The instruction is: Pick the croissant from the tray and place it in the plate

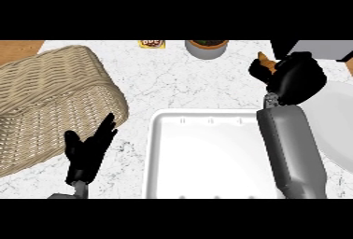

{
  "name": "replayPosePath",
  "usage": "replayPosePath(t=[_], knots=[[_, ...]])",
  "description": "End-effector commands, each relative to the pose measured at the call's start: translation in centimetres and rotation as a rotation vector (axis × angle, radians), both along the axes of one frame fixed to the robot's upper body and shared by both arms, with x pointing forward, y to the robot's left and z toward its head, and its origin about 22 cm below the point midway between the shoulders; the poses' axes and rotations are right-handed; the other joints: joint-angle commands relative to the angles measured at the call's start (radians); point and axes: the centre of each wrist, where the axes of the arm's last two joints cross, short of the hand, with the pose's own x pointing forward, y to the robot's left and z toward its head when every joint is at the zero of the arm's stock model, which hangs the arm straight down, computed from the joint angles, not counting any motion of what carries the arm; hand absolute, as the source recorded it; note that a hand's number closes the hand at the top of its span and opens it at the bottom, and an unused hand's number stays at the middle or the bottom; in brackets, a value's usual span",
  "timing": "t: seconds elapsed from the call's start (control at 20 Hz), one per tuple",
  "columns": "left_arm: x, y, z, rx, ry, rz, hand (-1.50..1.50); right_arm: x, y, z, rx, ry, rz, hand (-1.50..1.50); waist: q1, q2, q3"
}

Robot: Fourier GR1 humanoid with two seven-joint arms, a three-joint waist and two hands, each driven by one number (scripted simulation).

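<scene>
Right hand (293,77) curled round croissant (264,58), beyond tray (160,154), beside plate (338,126). Left hand (88,149) resting, fingers straight. Croissant likely light, flaky, crushable; hold mid-body.

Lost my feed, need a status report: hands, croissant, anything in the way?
Right hand shut on croissant, up past the tray, beside the plate. Left hand open, resting by the basket. Nothing blocking the plate.

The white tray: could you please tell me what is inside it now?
Nothing shows inside the white tray; the right forearm covers its right side. The right hand holds the croissant beyond it, beside the plate.
</scene>
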Motion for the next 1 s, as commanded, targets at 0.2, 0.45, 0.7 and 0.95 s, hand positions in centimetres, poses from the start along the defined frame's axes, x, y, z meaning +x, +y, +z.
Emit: replayPosePath(t=[0.2,0.45,0.7,0.95], knots=[[0.2,1.0,0.0,-0.010,0.001,0.020,0.00,0.0,-3.3,-2.4,0.137,-0.330,-0.238,1.50,-0.012,-0.006,0.001],[-0.2,0.7,-0.2,0.016,0.022,0.019,0.00,-0.3,-8.6,-4.5,0.037,-0.329,-0.337,1.50,-0.028,-0.012,0.001],[-0.5,2.0,-1.0,-0.006,0.022,0.042,0.00,-2.0,-13.3,-7.1,-0.022,-0.362,-0.446,1.50,-0.030,-0.012,0.001],[-2.0,0.9,-0.9,-0.020,0.047,0.024,0.00,-3.6,-18.3,-8.8,-0.046,-0.366,-0.476,1.50,-0.033,-0.019,0.001]])
